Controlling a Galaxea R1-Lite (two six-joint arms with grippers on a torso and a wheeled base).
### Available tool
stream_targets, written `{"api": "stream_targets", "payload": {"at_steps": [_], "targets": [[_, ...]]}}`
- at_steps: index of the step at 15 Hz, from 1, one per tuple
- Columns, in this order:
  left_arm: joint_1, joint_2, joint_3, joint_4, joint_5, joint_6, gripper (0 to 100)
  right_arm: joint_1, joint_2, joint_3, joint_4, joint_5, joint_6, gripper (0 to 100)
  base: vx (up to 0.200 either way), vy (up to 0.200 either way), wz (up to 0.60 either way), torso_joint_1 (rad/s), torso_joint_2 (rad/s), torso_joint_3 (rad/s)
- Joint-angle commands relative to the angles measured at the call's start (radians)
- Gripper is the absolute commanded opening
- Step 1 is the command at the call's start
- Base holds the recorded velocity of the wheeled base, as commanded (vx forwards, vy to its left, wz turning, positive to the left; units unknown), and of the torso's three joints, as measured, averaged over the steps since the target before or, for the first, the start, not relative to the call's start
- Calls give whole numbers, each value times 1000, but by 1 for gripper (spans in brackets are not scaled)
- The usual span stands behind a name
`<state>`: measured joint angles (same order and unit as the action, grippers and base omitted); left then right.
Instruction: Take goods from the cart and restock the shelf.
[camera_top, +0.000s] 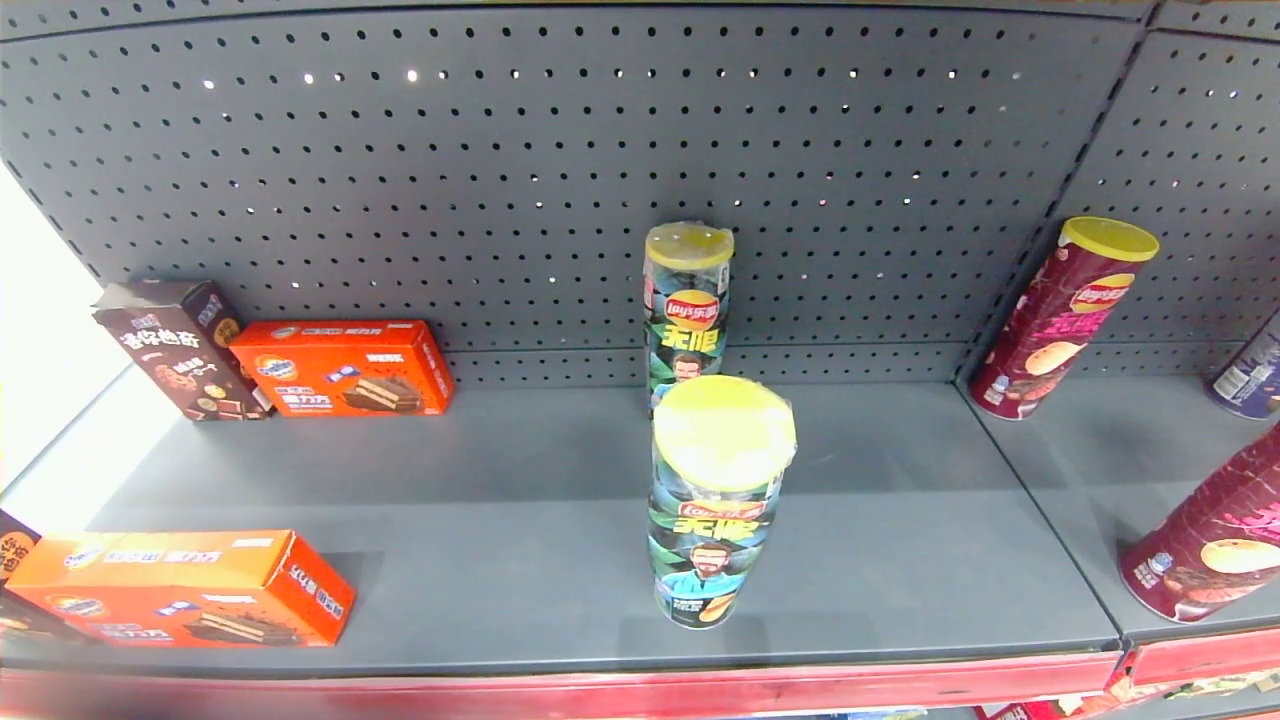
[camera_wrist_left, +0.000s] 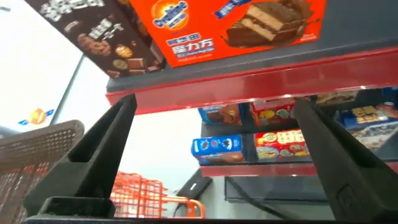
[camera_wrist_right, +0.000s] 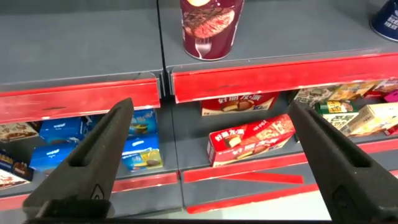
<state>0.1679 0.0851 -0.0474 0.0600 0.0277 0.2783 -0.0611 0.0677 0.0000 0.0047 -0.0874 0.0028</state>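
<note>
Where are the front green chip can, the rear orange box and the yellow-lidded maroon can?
front green chip can (camera_top: 712, 540): head view, middle of its side.
rear orange box (camera_top: 345, 380): head view, its front face.
yellow-lidded maroon can (camera_top: 1050, 330): head view, middle of its side.

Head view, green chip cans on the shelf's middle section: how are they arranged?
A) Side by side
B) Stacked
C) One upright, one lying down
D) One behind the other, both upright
D: the front can and the rear can both stand upright, the rear one right behind the front one, by the pegboard.
</note>
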Motion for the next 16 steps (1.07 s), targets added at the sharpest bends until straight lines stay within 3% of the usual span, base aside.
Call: {"api": "stream_targets", "payload": {"at_steps": [1,2,3,4,5,6,7,9,11,12,13,15,16], "targets": [[41,4,1,-5,40,-28,100,0,3,0,0,0,-1,100,0,0,0,0,0,0],[41,4,3,-9,78,-70,100,0,3,0,0,0,0,100,0,0,0,0,0,0],[28,4,1,-8,72,-108,100,0,3,0,0,0,0,100,0,0,0,0,0,0],[28,4,1,-8,72,-108,100,0,3,0,0,0,0,100,0,0,0,0,0,0],[-84,4,3,-9,48,-130,100,0,3,0,0,0,0,100,0,0,0,0,0,0],[-149,-18,0,-2,-32,-139,100,0,3,0,0,0,-1,100,0,0,0,0,0,0],[-177,-85,3,-11,-106,-131,100,0,3,0,0,0,-1,100,0,0,0,0,0,0],[-172,-85,20,-49,-110,-122,100,0,3,0,0,0,-1,100,0,0,0,0,0,0],[-172,-85,35,-91,-31,-130,100,0,3,0,0,0,0,100,0,0,0,0,0,0],[-172,-85,44,-109,140,-142,100,0,3,0,0,0,-1,100,0,0,0,0,0,0],[-172,-85,47,-106,100,-149,100,0,3,0,0,0,0,100,0,0,0,0,0,0],[-172,-85,47,-72,-149,-151,100,0,3,0,0,0,-1,100,0,0,0,0,0,0],[-172,-85,44,-54,-190,-128,100,0,3,0,0,0,-1,100,0,0,0,0,0,0]]}}
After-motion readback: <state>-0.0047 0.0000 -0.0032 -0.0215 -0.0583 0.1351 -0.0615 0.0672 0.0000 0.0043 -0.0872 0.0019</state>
